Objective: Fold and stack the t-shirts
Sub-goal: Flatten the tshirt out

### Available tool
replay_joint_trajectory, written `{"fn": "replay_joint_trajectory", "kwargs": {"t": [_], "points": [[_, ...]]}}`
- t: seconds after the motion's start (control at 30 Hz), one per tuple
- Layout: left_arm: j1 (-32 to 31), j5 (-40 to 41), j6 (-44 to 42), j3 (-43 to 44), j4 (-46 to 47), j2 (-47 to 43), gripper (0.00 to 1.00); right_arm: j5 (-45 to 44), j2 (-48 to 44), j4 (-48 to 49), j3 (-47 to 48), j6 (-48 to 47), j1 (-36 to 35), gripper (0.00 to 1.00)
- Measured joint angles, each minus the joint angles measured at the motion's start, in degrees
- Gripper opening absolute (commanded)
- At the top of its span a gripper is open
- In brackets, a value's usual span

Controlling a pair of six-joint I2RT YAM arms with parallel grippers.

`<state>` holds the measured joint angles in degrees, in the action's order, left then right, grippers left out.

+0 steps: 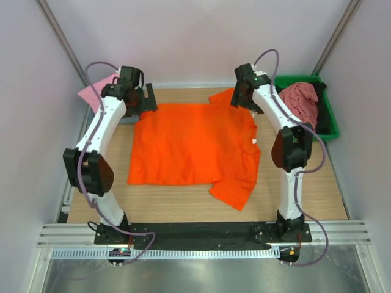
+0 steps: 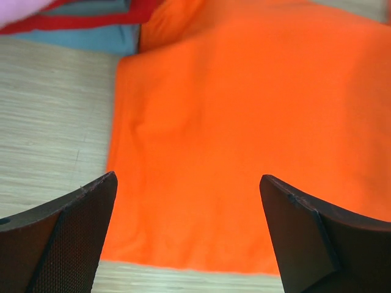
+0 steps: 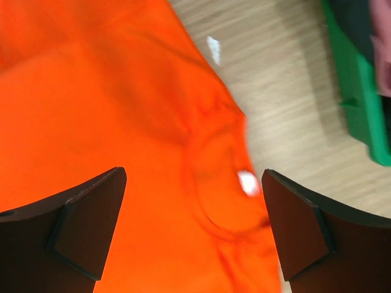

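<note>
Both my left jaws and my right jaws stand wide with nothing between them. They hang over the upper edge of the orange t-shirt (image 1: 189, 146), one toward each end of it.

The shirt lies spread on the counter (image 1: 305, 198) in the middle of the top view. Its collar (image 3: 214, 177) is to the right and its hem to the left. One sleeve (image 1: 223, 96) pokes up under my right arm (image 1: 287, 146), and the other sleeve (image 1: 235, 189) sags toward the bottom of the frame. It looks flat enough to start folding.

I think the first fold should be lengthwise, and this is how I would do it well:
- Bite at matching points: left on the upper hem corner, right on the shoulder beside the upper sleeve.
- Catch both layers of cloth, not only the top one.
- Lift both ends evenly and keep the edge taut between my jaws, so no wrinkle rolls in.
- Carry it down the frame in step and lay edge on edge.

The lower sleeve lies crooked, so it probably needs turning in before the body is closed over it.

The folded shirts sit at the upper left, pink (image 1: 96, 91) on top with red (image 2: 91, 21) and blue (image 2: 79, 39) below. They are just beside my left jaws, and I should not snag them. At the upper right is the green tray (image 1: 330, 116), which holds a dusty rose shirt (image 1: 300, 97).
</note>
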<state>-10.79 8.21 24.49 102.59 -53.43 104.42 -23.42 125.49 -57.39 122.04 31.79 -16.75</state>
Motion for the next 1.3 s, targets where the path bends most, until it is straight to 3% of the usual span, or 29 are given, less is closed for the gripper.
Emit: {"fn": "replay_joint_trajectory", "kwargs": {"t": [0.17, 0.33, 0.53, 0.73, 0.93, 1.3], "points": [[-2.5, -1.7, -0.4, -5.9, 3.6, -15.4, 1.0, 1.1, -17.8, 5.6, -16.3, 0.0, 2.1, 1.0], [-2.2, -3.2, -0.4, -20.9, 7.6, -25.0, 1.0, 7.8, -27.6, 15.0, -30.7, 0.0, 3.1, 1.0], [-2.2, -4.7, 2.1, -35.4, 8.7, -23.3, 1.0, 25.7, -29.2, 27.8, -52.2, 0.1, 2.0, 1.0], [-2.2, -5.2, 8.1, -40.9, 13.4, -21.8, 0.98, 35.1, -28.9, 35.3, -60.0, 0.7, -0.4, 1.0], [-2.2, -4.1, 11.6, -48.1, 19.8, -18.8, 0.96, 36.4, -28.9, 39.9, -66.0, 0.9, -1.0, 1.0], [-2.5, -4.0, 14.6, -48.5, 25.6, -10.9, 0.94, 32.6, -37.2, 47.8, -77.7, 6.9, 3.5, 1.0]]}}
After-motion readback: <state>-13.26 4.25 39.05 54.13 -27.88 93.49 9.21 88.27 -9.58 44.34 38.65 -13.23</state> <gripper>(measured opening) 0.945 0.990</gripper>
